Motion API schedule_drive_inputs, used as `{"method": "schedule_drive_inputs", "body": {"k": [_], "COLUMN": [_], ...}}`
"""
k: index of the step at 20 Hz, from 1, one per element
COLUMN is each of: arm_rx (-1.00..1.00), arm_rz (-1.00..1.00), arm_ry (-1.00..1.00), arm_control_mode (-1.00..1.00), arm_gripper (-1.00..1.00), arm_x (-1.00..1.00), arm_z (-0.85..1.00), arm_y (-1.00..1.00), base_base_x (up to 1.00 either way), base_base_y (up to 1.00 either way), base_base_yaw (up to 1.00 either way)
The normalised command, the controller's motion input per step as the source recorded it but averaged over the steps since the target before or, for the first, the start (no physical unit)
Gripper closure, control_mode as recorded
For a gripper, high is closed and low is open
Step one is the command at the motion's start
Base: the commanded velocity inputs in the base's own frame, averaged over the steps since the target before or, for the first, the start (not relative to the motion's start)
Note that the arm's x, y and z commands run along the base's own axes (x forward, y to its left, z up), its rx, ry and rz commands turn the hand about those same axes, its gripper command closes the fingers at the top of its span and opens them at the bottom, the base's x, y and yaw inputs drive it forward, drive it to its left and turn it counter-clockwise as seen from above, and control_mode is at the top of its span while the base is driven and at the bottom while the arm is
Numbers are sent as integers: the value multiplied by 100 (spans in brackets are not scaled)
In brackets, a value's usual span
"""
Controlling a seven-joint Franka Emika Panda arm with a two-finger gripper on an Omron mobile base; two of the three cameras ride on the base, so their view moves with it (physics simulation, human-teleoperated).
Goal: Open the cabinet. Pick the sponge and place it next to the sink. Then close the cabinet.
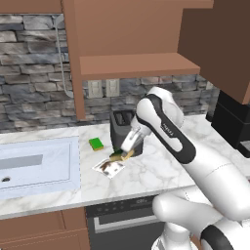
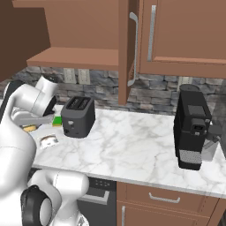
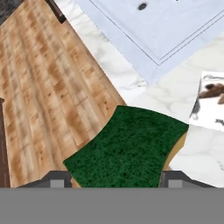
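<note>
My gripper [image 1: 126, 149] is shut on the sponge [image 1: 120, 156], a dark green pad with an orange-brown layer. It hangs high above the front edge of the marble counter, in front of the toaster and to the right of the sink [image 1: 39, 168]. In the hand view the sponge [image 3: 127, 151] lies between my two fingertips [image 3: 56, 179], with the sink [image 3: 175, 26] beyond it. The cabinet [image 1: 136, 63] stands open above, its shelf bare and both doors swung out. From the right, one cabinet door [image 2: 126, 48] is edge-on with its silver handle.
A black toaster [image 1: 122, 123] stands behind my hand. A light-green sponge [image 1: 96, 143] lies between it and the sink. A printed packet [image 1: 109, 167] lies flat on the counter, off to the side of the held sponge. A black coffee machine [image 2: 192, 128] stands at the right end of the counter.
</note>
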Motion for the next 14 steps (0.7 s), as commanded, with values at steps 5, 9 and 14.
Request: {"method": "schedule_drive_inputs", "body": {"k": [5,9,14], "arm_rx": [0,0,0], "arm_rz": [-8,-11,-15], "arm_ry": [0,0,0], "arm_control_mode": [-100,-100,-100], "arm_gripper": [100,100,100], "arm_x": [0,0,4], "arm_z": [-24,-18,-16], "arm_y": [6,8,17], "base_base_x": [0,0,0], "base_base_y": [0,0,0], "base_base_yaw": [0,0,0]}}
